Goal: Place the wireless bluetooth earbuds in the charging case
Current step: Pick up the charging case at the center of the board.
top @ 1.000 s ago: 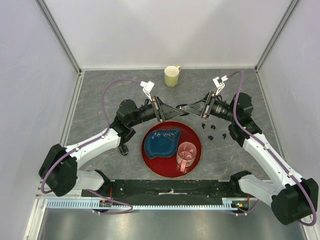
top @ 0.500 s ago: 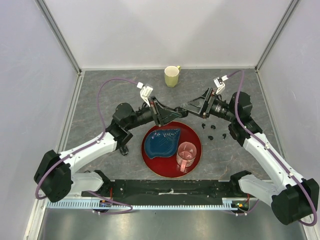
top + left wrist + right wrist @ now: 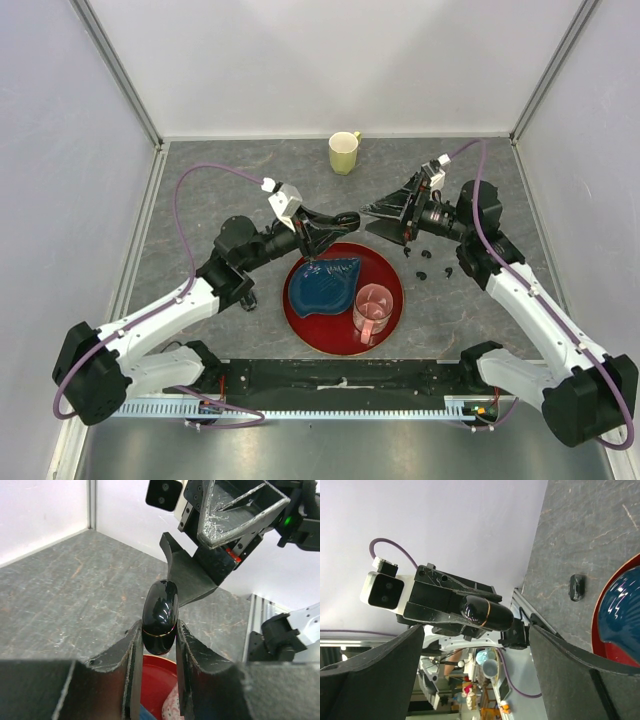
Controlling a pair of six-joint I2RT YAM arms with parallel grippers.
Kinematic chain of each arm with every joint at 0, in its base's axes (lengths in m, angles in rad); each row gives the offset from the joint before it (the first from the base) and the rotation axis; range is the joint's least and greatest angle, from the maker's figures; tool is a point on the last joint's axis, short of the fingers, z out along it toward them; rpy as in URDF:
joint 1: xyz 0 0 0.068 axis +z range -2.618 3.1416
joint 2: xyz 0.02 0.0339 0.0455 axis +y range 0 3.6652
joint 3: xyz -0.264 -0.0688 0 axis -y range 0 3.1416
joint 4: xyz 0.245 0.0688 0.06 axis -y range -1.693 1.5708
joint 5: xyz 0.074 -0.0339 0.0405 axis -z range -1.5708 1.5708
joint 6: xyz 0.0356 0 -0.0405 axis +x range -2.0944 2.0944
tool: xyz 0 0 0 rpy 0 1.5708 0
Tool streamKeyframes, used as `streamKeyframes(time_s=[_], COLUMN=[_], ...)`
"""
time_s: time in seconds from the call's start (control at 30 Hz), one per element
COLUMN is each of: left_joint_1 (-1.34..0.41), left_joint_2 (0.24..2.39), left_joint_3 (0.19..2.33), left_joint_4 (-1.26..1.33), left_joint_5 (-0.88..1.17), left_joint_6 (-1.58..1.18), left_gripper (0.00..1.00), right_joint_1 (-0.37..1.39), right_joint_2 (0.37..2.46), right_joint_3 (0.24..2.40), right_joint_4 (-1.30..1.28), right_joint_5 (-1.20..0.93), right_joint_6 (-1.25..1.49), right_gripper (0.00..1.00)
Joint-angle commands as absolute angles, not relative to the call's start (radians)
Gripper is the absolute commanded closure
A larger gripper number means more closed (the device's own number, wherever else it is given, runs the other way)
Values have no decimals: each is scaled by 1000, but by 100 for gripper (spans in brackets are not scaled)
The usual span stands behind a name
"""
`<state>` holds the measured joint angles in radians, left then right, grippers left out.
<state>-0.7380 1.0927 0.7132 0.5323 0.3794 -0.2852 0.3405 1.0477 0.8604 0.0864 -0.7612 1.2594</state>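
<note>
I read this as the early part of the job: the case is in hand, but none of the buds has gone in. My left gripper (image 3: 159,630) is clamped on the charging case (image 3: 160,607), squeezing one half of it from both sides and holding it up in the air over the middle of the desk, just past the far rim of the red tray (image 3: 303,328). My right gripper (image 3: 380,208) faces it from the right-edge side with its fingers spread wide and nothing between them, close to the case but not touching it. The case is a glossy black pebble, lying roughly level, with a thin gold seam around it. The lid looks shut. The earbuds (image 3: 421,275) lie loose on the desk between the tray and the right edge, below my right arm. From above they are only dark specks, so I count about four and can't vouch for it. My guess at the next move is to pass the case to the right gripper. The right fingers would have to come in on the free half without twisting the slick shell out of the left grip, and only then could the left ones let go.
</note>
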Motion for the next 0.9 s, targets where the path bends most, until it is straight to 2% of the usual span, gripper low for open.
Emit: streamKeyframes(time_s=[0.0, 0.2, 0.3, 0.6, 0.87], left_joint_1=[-753, -762, -767, -773, -781], left_joint_2=[1068, 1062, 1058, 1057, 1063], left_joint_3=[709, 715, 715, 715, 716], left_joint_4=[540, 543, 545, 549, 557], left_joint_5=[324, 321, 321, 334, 344], left_joint_6=[-134, -118, -118, -120, -120], left_gripper=[98, 98, 98, 98, 98], right_joint_1=[344, 362, 377, 405, 408], right_joint_2=[1058, 1094, 1107, 1132, 1137], right_joint_3=[874, 856, 850, 819, 793], right_joint_4=[110, 143, 152, 238, 316], right_joint_5=[-807, -816, -804, -778, -765], right_joint_6=[1344, 1393, 1400, 1468, 1526], right_gripper=[9, 18, 18, 33, 34])
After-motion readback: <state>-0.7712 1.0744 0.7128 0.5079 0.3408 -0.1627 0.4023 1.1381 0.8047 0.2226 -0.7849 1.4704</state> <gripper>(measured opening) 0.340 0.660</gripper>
